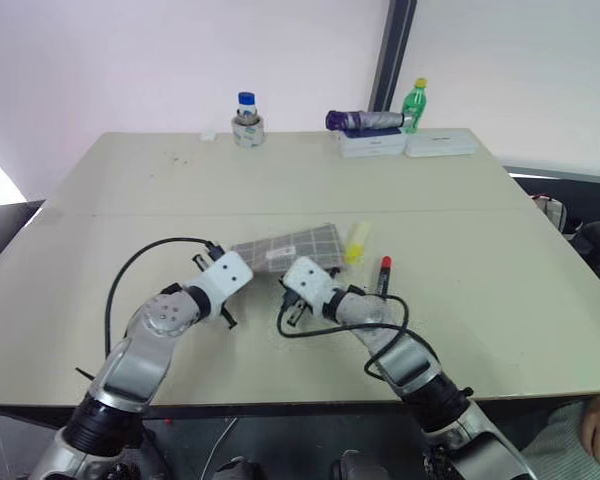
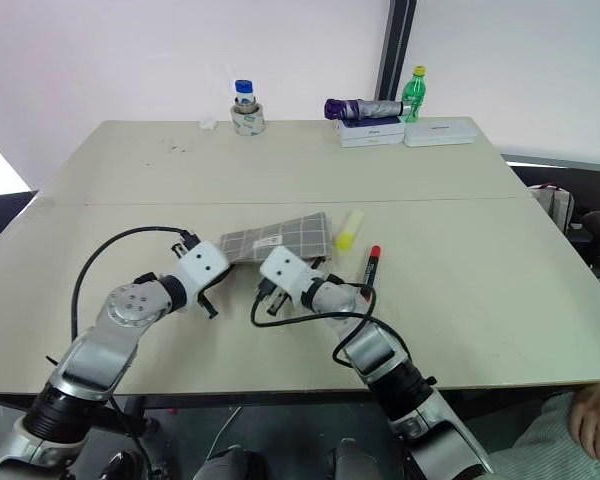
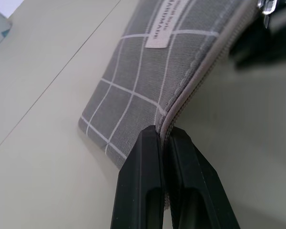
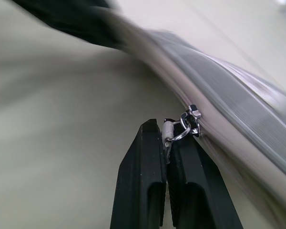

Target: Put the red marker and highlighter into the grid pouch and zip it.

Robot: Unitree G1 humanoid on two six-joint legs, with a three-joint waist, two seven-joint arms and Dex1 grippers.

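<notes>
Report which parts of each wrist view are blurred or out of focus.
Left wrist view: grid pouch fabric sharp, dark shape at the far corner soft. Right wrist view: zipper pull crisp, pouch edge and the dark shape beyond it smeared.

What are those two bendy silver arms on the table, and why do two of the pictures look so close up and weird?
Those arms belong to a robot. Two pictures come from cameras in its head, looking down over a wide beige table. The two close-up ones come from small cameras on its wrists, so you see black fingers from right behind.

Each arm ends in a gripper, a pincher with two fingers. The left gripper is shut on the edge of the flat grey fabric pouch with white grid lines, keeping it steady. The right gripper is shut on the pouch's small zipper pull.

Beside the pouch lie a chunky yellow highlighter and a slim dark marker with a red cap. Neither is inside.

At the far edge stand a blue-capped jar, a green bottle, a folded purple umbrella and white boxes.
</notes>
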